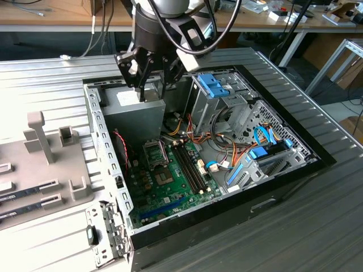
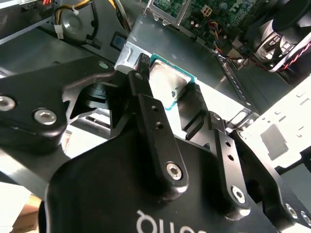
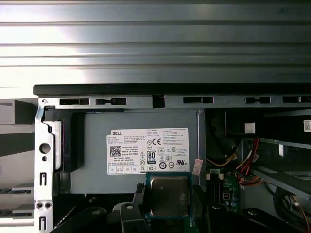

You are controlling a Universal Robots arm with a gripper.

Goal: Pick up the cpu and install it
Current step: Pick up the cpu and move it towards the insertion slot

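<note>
Right now the gripper hangs over the open computer case, above the grey power supply that fills one corner of the case, the one nearest the arm. Its two black fingers are clamped on opposite edges of the cpu. The chip is off every surface and held flat between them. In both wrist views its silver-grey top and thin green rim stand out against the labelled lid of the power supply beneath it. In the first wrist view the cpu sits over the edge of that lid that faces the board. Lower in the case lies the green motherboard with its metal-framed socket and the long dark memory sticks beside it, all well apart from the chip.
</note>
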